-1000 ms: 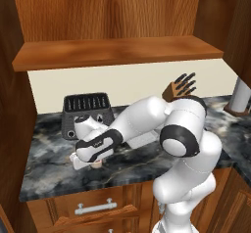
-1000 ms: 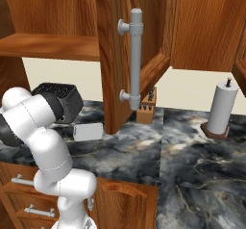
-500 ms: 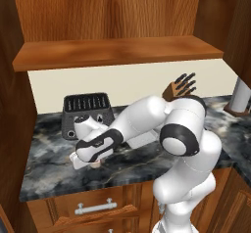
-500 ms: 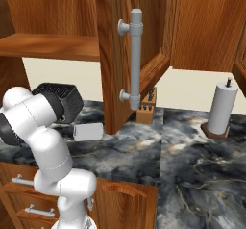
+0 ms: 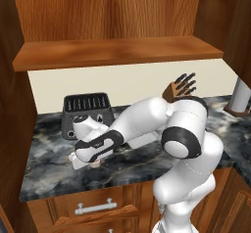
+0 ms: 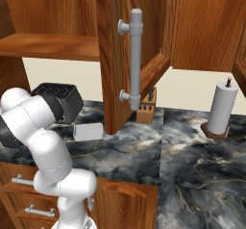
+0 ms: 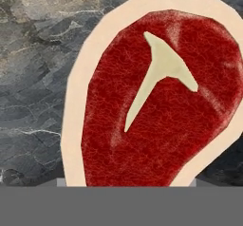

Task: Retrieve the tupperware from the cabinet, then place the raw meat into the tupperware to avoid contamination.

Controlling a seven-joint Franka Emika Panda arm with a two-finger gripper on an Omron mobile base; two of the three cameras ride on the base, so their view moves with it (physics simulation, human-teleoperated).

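The pincer [image 5: 89, 159] is seen low over the dark marbled stone table [image 5: 49, 175], at the front left, before the dark grey slotted toaster [image 5: 87, 110]; whether its jaws are apart or together cannot be told, since the fingertips are hidden. Directly beneath it, the small red raw steak with a pale tan fat rim and a white T-shaped bone mark [image 7: 156, 101] is seen flat on the table, its long axis running up the hand view, tilted slightly right. The small translucent whitish-grey plastic container [image 6: 88, 131] is set just beside on the table. No further descent is judged needed for grasping.
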